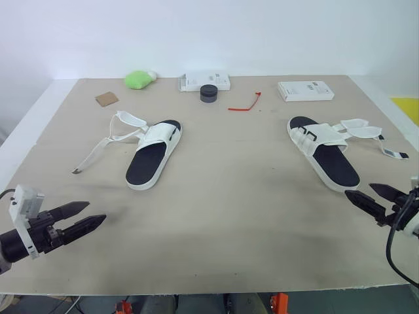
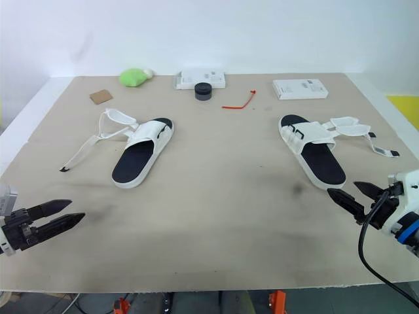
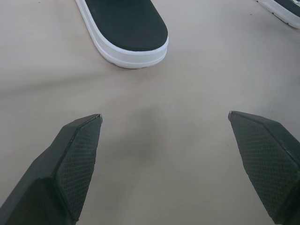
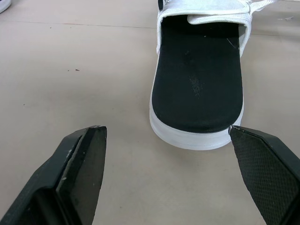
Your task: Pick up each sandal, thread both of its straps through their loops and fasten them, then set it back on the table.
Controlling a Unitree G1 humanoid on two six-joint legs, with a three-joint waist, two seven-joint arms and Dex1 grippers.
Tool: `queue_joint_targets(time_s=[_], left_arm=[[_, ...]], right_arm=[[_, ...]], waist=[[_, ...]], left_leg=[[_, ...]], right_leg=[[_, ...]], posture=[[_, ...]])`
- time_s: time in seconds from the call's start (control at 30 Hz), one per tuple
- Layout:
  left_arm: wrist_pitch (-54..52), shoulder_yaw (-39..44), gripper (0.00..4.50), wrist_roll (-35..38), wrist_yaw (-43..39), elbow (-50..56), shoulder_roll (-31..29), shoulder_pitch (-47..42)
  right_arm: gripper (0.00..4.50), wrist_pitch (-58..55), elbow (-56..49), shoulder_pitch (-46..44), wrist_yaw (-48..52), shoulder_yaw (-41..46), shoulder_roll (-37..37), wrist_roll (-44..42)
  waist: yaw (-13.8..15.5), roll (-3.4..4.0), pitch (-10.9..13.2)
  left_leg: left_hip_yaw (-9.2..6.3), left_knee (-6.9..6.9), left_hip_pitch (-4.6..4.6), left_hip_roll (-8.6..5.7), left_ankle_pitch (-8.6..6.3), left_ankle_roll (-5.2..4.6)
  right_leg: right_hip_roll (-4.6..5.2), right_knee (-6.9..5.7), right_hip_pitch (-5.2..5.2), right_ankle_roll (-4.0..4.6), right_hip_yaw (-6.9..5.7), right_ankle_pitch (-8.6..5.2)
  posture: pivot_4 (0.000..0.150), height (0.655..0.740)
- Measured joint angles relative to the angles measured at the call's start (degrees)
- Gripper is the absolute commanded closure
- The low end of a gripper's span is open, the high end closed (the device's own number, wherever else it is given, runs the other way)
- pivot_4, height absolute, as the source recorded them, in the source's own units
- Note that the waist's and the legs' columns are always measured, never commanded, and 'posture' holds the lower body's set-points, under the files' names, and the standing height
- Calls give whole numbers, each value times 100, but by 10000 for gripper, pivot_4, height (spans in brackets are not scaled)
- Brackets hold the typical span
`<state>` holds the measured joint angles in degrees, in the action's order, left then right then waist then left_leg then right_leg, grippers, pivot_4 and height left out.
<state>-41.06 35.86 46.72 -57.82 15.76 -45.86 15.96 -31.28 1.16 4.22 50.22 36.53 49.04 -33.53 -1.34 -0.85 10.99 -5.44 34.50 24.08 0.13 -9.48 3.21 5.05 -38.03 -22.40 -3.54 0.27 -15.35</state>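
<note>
— Sandals?
— Left sandal (image 1: 154,156): flat on the table's (image 1: 229,216) left half, straps splayed. Right sandal (image 1: 324,154): right half, likewise.
— Grippers?
— Left gripper (image 1: 95,213): fingers spread, near the front edge. Right gripper (image 1: 359,190): spread, just short of the right sandal's heel. Bare tabletop between.

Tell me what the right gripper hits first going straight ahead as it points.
Probably the heel of the right sandal, directly ahead of the right gripper, though depth is uncertain.
</note>
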Motion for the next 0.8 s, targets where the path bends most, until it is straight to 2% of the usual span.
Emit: queue_joint_targets(time_s=[0.37,0.63,0.7,0.8], left_arm=[[-38,-276,384,-5,-28,7,-70,-177],[-165,-882,384,-46,-105,172,-308,-605],[-209,-1011,384,76,-141,382,-309,-764],[-288,-1406,384,336,-321,883,-446,-1329]], right_arm=[[368,-101,-196,45,61,3,4,-56],[368,-315,-502,-215,-261,-45,4,-103],[368,-379,-708,-368,-380,-246,2,-97],[368,-450,-940,-1108,-846,-1018,0,251]], waist=[[1,0,0],[-2,1,0],[-2,-1,0],[-7,1,2]], left_leg=[[0,1,-1,6,0,0],[10,5,-4,35,1,0],[11,5,-4,53,1,0],[19,6,-19,70,7,2]], right_leg=[[-10,0,0,0,5,2],[-46,0,-3,7,29,13],[-70,0,-7,14,39,19],[-90,0,-8,24,48,37]], posture=[[1500,7400],[1500,7400],[1500,7400],[1500,7400]])
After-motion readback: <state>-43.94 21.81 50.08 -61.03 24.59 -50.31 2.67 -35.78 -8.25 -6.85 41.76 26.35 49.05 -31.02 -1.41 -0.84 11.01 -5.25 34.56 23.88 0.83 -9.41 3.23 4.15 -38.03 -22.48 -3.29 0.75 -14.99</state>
